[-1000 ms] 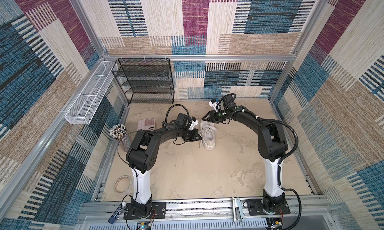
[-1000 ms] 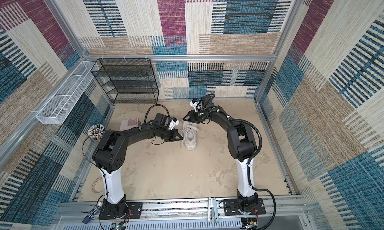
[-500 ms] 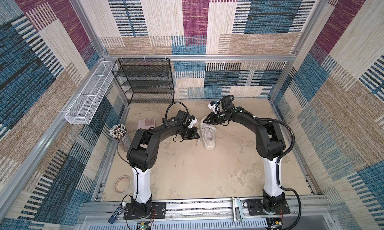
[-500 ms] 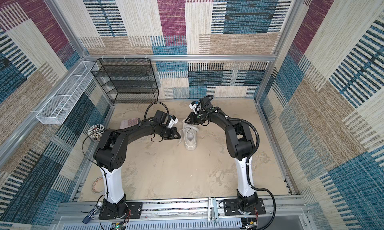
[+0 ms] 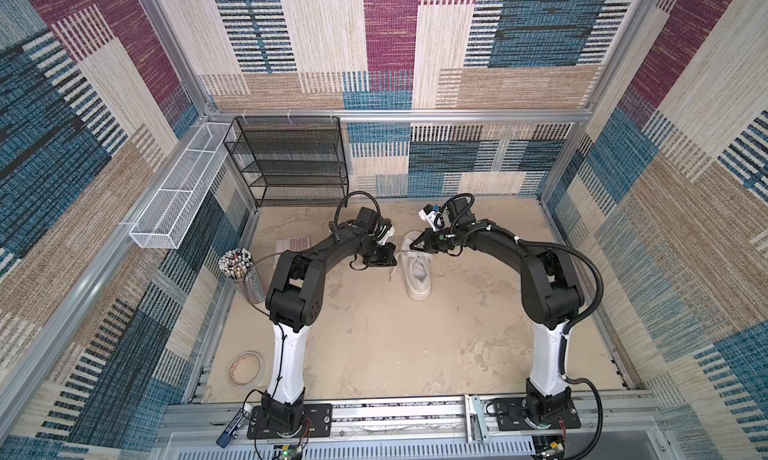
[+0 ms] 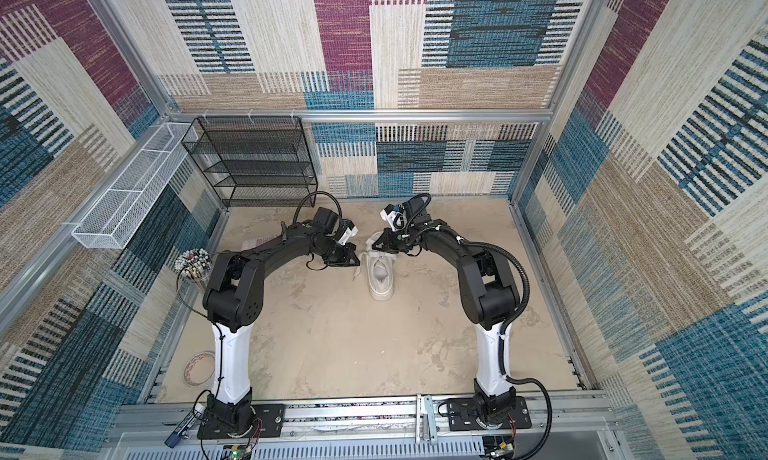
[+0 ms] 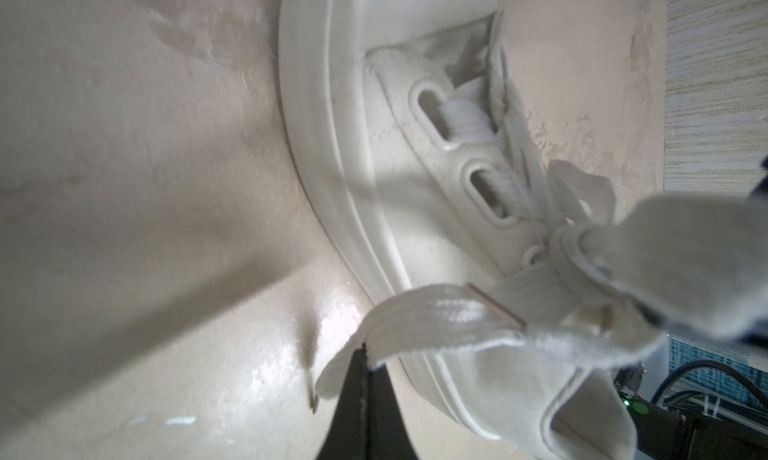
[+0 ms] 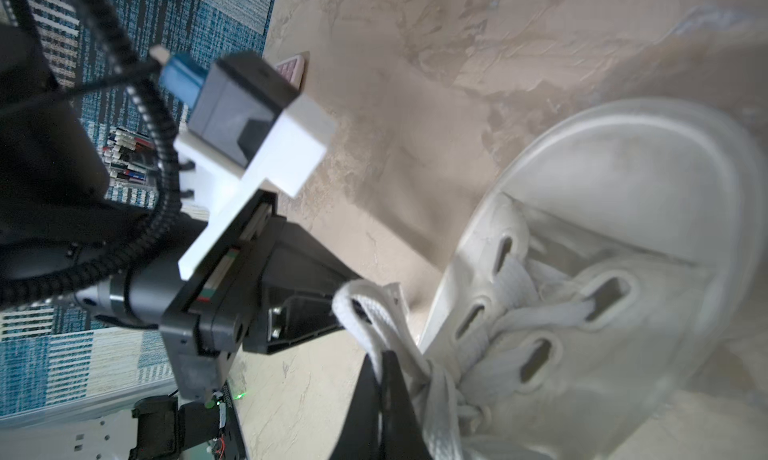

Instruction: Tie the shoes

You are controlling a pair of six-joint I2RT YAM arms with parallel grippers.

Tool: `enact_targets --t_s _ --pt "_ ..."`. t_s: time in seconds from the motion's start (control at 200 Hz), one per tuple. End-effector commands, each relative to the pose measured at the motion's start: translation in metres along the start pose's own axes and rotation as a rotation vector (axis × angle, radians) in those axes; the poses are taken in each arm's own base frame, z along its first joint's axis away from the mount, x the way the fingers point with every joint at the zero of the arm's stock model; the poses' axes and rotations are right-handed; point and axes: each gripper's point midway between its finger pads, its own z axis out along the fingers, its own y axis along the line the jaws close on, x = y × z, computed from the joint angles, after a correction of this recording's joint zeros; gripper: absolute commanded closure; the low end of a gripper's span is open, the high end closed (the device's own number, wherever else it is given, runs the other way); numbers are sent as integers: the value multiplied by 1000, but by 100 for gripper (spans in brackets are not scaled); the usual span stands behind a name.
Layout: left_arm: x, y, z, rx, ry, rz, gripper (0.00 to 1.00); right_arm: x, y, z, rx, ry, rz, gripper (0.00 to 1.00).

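Scene tally
1 sneaker (image 5: 417, 273), 2 arms (image 5: 293, 296), 1 blk rack (image 5: 291, 163), 1 wire basket (image 5: 183, 192), 1 pen cup (image 5: 239, 266), 1 tape roll (image 5: 246, 367), 1 pink pad (image 5: 294, 244).

The white low-top sneaker with a thick platform sole (image 5: 419, 285) stands upright on its sole in the far half of the sandy floor (image 5: 374, 333), about midway between left and right, with its toe pointing far and its heel near. Its flat off-white laces (image 7: 436, 312) run through oval eyelets (image 7: 432, 113) and bunch together above them. My left gripper (image 7: 364, 354) pinches a folded band of lace on the shoe's left side; my right gripper (image 8: 384, 368) is clamped on strands over the eyelets
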Motion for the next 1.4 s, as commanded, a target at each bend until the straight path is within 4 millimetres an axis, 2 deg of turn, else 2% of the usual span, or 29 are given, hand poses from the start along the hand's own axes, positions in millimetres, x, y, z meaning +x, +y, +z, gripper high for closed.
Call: enact_targets --t_s 0.0,0.27,0.501,0.741,0.786,0.841,0.972,1.077,1.142,1.217,1.292,1.397 --pt "-4 6 -1 -40 45 38 100 -7 10 -3 -41 -32 -23 99" --pt "-50 5 2 -77 18 100 100 -6 14 -8 -48 -49 -22 99" --pt "-86 -22 -3 0 -55 158 100 2 12 -6 -55 -34 -7 98" --pt "-94 -55 9 74 -81 242 99 4 13 -8 -64 -38 -11 94" --pt "-96 -58 10 82 -91 254 100 4 15 -8 -70 -38 -14 88" --pt "-97 -68 11 122 -110 277 100 4 15 -8 -68 -34 -9 72" --pt "-104 -89 9 165 -175 350 100 1 17 -23 -25 -80 -12 60" --pt "-107 -95 9 194 -211 357 100 6 11 -42 4 -107 26 58" --pt "-106 -97 11 210 -207 357 92 11 4 -53 30 -120 47 57" --pt "-106 -101 10 224 -206 362 74 17 -8 -67 59 -136 74 57" --pt "-106 -109 10 247 -207 377 72 24 -22 -79 84 -151 99 57" --pt "-103 -128 9 310 -199 392 60 29 -38 -93 115 -173 121 57"
